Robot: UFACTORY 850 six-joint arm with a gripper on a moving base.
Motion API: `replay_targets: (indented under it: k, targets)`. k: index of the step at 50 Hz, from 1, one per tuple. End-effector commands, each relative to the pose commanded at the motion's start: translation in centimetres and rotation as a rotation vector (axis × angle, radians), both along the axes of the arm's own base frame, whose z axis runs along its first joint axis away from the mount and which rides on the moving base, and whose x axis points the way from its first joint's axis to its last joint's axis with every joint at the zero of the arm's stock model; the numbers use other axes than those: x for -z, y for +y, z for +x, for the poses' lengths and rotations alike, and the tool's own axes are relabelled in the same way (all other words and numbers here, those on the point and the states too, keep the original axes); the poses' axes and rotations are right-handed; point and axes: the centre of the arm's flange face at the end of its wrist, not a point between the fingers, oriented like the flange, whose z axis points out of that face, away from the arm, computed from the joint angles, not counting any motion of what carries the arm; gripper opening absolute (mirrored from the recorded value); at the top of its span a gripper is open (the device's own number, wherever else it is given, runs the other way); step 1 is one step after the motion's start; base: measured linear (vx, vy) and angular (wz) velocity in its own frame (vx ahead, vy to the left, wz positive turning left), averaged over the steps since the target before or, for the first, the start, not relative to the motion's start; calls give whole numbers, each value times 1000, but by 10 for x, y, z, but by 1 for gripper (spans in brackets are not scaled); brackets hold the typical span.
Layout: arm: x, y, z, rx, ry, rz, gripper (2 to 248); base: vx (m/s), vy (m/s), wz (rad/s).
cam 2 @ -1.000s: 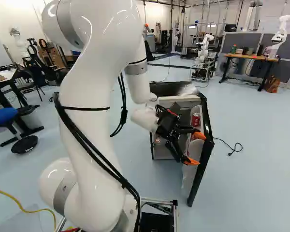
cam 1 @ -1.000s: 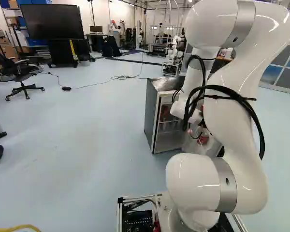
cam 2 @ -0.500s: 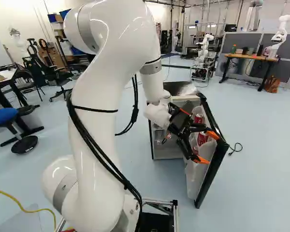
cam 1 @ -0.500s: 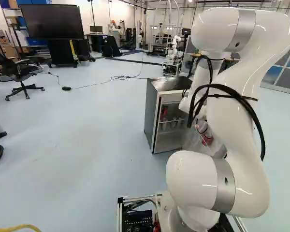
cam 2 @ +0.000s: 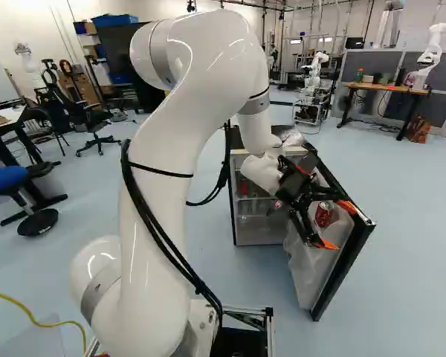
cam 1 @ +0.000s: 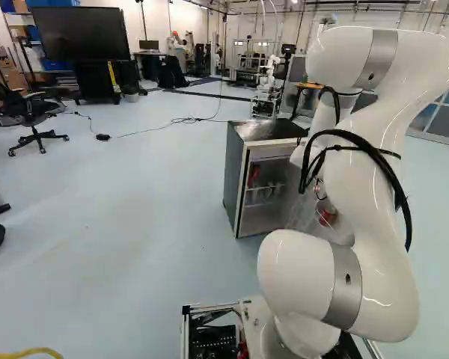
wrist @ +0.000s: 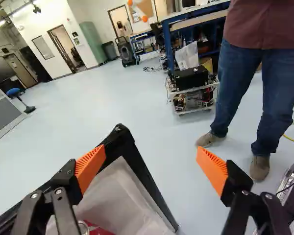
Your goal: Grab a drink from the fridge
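Over the open fridge door [cam 2: 347, 268], claw [cam 2: 337, 225]: spread wide, its orange pads [wrist: 90, 167] well apart and nothing gripped.
Door rim: one finger overlaps the black edge in the wrist view; the other finger has floor behind it.
Red can [cam 2: 324, 214]: on the inner side of the door, seen between the fingers in the right base view; only part of it shows in the wrist view, beside one finger.
Fridge [cam 1: 239, 179]: ahead of the base, its front open, with small items on the shelves inside.
White arm [cam 2: 160, 171]: bent over, reaching forward to the door.
Person [wrist: 257, 88]: standing in jeans ahead of the claw, past the door.
Cart [wrist: 193, 93]: near the person's feet, a black box on top.
Office chair [cam 1: 31, 120]: on the floor at the left of the left base view.
Big screen [cam 1: 81, 34]: behind the chair.
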Motion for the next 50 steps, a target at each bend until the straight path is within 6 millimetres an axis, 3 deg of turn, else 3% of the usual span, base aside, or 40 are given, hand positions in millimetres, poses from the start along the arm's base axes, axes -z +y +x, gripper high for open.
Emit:
replay_targets:
  k: [11,17,50]
  targets:
    - [-1,-26,8,37,-28,-17,247,0,0,0]
    - [-1,-31,10,39,-33,-21,247,0,0,0]
    - [-9,27,10,-361,76,-56,247,0,0,0]
